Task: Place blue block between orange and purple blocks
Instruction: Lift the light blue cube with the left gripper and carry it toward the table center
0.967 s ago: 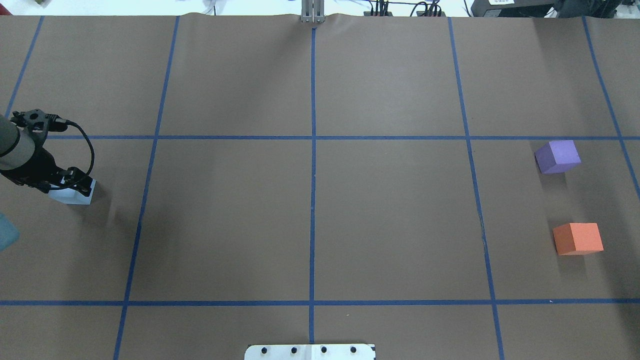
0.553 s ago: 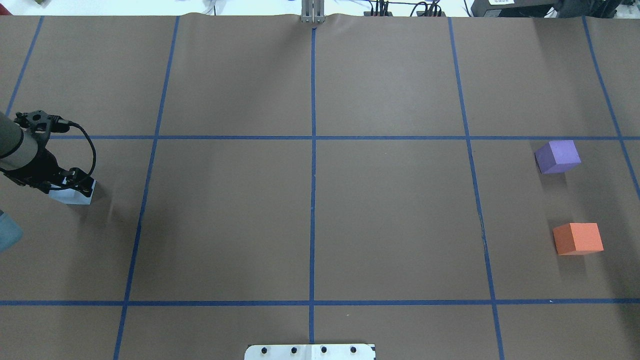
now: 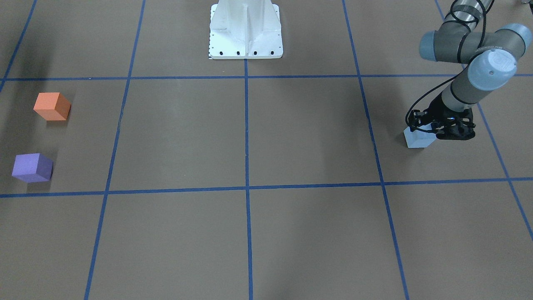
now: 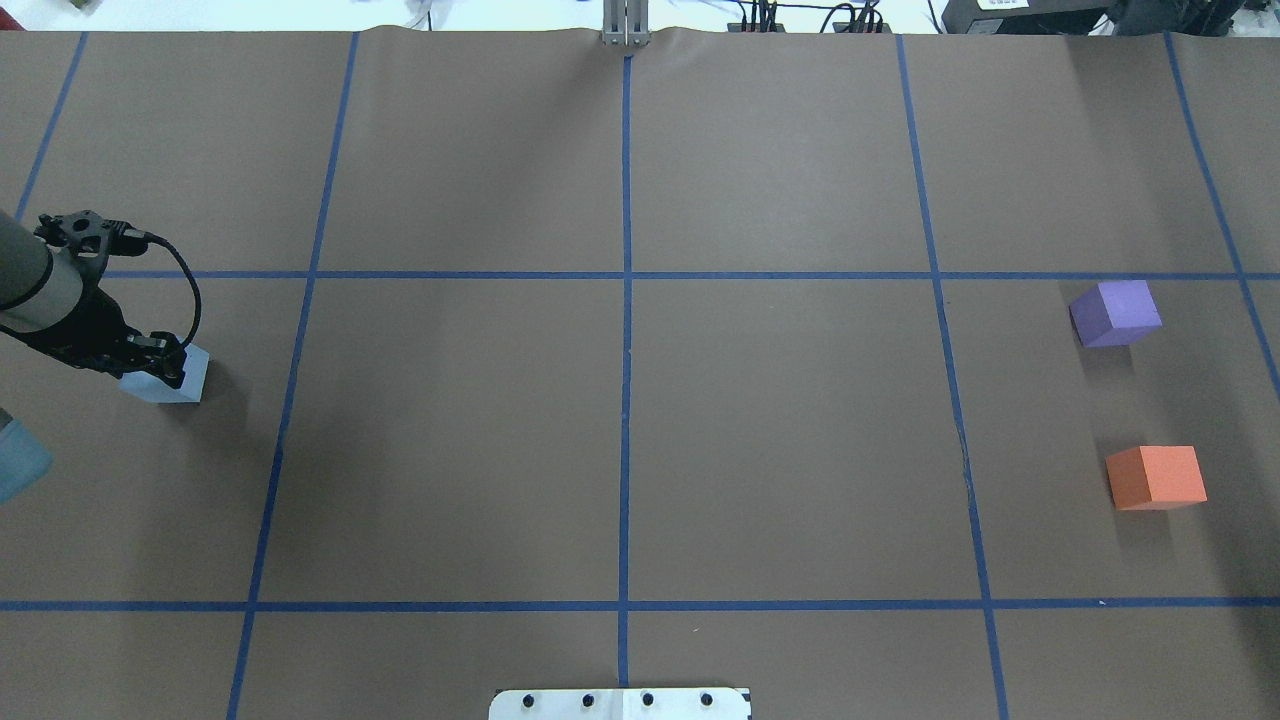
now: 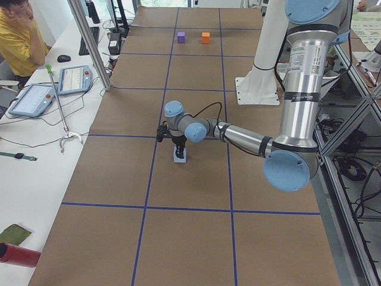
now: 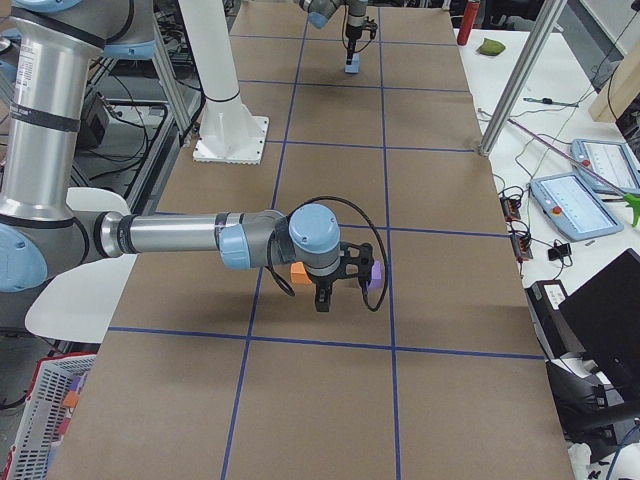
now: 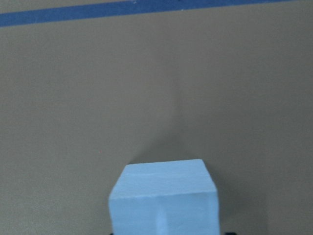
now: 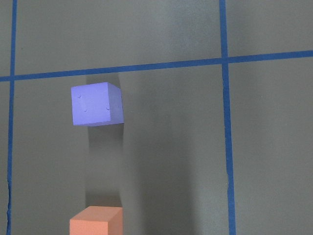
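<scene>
The light blue block (image 4: 172, 381) is at the table's left side, between the fingers of my left gripper (image 4: 150, 366), which is closing on it. It also shows in the front view (image 3: 418, 140) and fills the bottom of the left wrist view (image 7: 164, 196), with its shadow on the paper beyond it. The purple block (image 4: 1115, 313) and the orange block (image 4: 1155, 477) sit apart at the far right, with a gap between them. Both show in the right wrist view, purple (image 8: 95, 104) and orange (image 8: 95, 221). My right gripper (image 6: 322, 302) hovers over them; I cannot tell whether it is open.
Brown paper with a blue tape grid covers the table (image 4: 620, 420). The white robot base plate (image 3: 245, 29) stands at the robot's side of the middle. A metal post (image 5: 89, 42) and a side table with tablets (image 5: 74, 77) stand along the far edge.
My left gripper has begun to close, and the blue block has shifted a little to the right and away from the robot. The purple and orange blocks have not moved.
</scene>
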Action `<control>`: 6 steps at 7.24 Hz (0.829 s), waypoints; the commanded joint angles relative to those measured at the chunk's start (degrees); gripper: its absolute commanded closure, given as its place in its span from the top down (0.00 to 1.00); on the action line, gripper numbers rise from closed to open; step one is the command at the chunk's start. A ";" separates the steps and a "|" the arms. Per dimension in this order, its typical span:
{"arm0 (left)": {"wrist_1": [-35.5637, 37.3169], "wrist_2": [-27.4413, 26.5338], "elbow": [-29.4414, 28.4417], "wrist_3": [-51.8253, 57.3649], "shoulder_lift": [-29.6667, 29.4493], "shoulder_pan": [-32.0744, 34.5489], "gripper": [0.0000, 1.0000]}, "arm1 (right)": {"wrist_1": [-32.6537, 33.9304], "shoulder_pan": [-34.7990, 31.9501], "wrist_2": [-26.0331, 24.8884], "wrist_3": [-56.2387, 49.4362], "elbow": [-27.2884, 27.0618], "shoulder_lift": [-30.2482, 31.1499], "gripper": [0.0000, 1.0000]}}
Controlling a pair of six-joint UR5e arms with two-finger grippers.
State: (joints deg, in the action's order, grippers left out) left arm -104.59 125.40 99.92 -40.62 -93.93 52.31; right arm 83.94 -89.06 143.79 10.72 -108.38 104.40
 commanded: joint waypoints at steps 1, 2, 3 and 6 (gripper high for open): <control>5.57 0.37 10.92 -0.94 -0.55 1.56 0.00 | -0.35 0.03 0.00 0.00 -0.08 0.01 1.00; 12.15 0.28 14.73 -2.17 -5.08 1.04 0.00 | -3.22 0.55 0.00 0.44 -0.08 -0.07 1.00; 17.69 0.02 15.21 -8.97 -12.87 -0.79 0.00 | -5.08 0.99 -0.26 0.53 -0.08 -0.07 1.00; 20.99 -7.49 6.40 -26.06 -35.45 -19.58 0.00 | -8.42 3.28 -0.26 0.97 -0.26 -1.12 1.00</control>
State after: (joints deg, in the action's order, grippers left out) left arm -84.96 122.57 111.89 -61.16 -119.47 39.13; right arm 77.32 -86.77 143.47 11.47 -108.52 103.76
